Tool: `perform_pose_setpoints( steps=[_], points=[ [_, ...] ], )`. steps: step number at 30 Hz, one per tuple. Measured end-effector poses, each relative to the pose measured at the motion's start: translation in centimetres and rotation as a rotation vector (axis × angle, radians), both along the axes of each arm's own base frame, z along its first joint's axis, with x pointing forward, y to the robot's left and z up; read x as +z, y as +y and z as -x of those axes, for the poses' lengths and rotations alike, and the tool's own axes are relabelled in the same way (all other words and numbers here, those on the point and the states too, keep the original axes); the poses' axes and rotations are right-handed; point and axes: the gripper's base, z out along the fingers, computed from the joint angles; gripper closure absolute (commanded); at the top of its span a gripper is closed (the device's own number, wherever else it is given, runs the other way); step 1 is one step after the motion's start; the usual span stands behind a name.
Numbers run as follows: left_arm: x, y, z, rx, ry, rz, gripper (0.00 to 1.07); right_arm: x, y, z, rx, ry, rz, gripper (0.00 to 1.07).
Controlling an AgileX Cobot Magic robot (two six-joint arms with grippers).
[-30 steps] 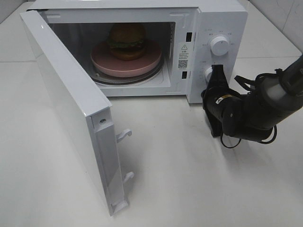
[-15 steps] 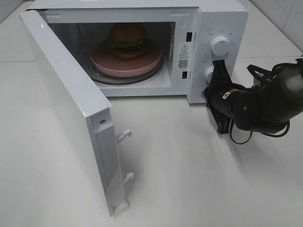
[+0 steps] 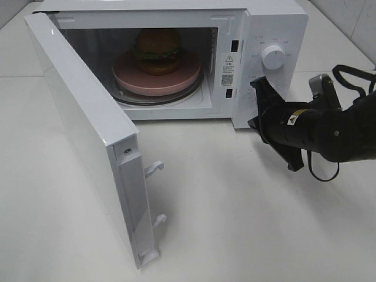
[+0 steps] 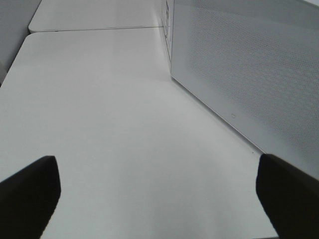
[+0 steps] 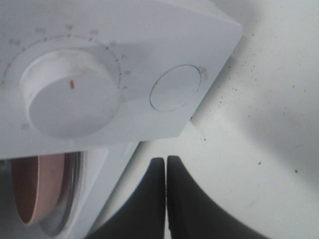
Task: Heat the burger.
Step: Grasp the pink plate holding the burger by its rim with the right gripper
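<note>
**Burger loaded in microwave; door open, right tool closed at control panel**

Location: The burger [image 3: 158, 51] sits inside the microwave [image 3: 276, 23] cavity, towards its back wall. It is upright on the pink plate [image 3: 155, 79], which rests on the glass turntable [image 3: 126, 97]. The microwave door [image 3: 82, 129] stands wide open, so heating cannot yet start.

Tools: The right tool [image 3: 256, 120] is just in front of the microwave's control panel, below the upper dial [image 3: 273, 56]. Its fingers are pressed together and hold nothing. The right wrist view looks past them at the lower dial [image 5: 72, 102] and the round button [image 5: 175, 94] beside it. I cannot tell whether the tool touches the panel. The left tool [image 4: 155, 164] is spread wide and empty above the tabletop [image 4: 99, 99], on the outer side of the microwave door.

Handling assessment: The burger looks light and soft, a loose stack of bun, patty and green filling. In my judgement a pinch on the bun would crush it or slide the layers apart, and the domed top gives poor purchase. The plate appears rigid and wider than the burger. The plate rim nearest the microwave opening is exposed and is the sounder place to take hold. The plate may skid on the smooth glass.

Step in hand: Likely working the control panel.
</note>
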Motion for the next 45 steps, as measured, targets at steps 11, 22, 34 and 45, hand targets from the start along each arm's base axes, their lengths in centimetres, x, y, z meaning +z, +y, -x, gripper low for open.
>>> perform_pose_setpoints(
  steps=[11, 22, 34, 45],
  points=[
    [0.0, 0.0, 0.0, 0.0, 0.0, 0.0, 0.06, 2.9, 0.1, 1.9, 0.289, 0.039, 0.302, 1.06],
    [0.0, 0.0, 0.0, 0.0, 0.0, 0.0, 0.06, 4.5, -0.5, 3.4, 0.455, 0.079, 0.511, 1.04],
    [0.0, 0.0, 0.0, 0.0, 0.0, 0.0, 0.06, 4.7, -1.2, 5.3, 0.753, 0.291, 0.758, 1.03],
    [0.0, 0.0, 0.0, 0.0, 0.0, 0.0, 0.06, 6.7, -1.1, 5.0, 1.014, 0.353, 0.915, 1.01]
  ],
)
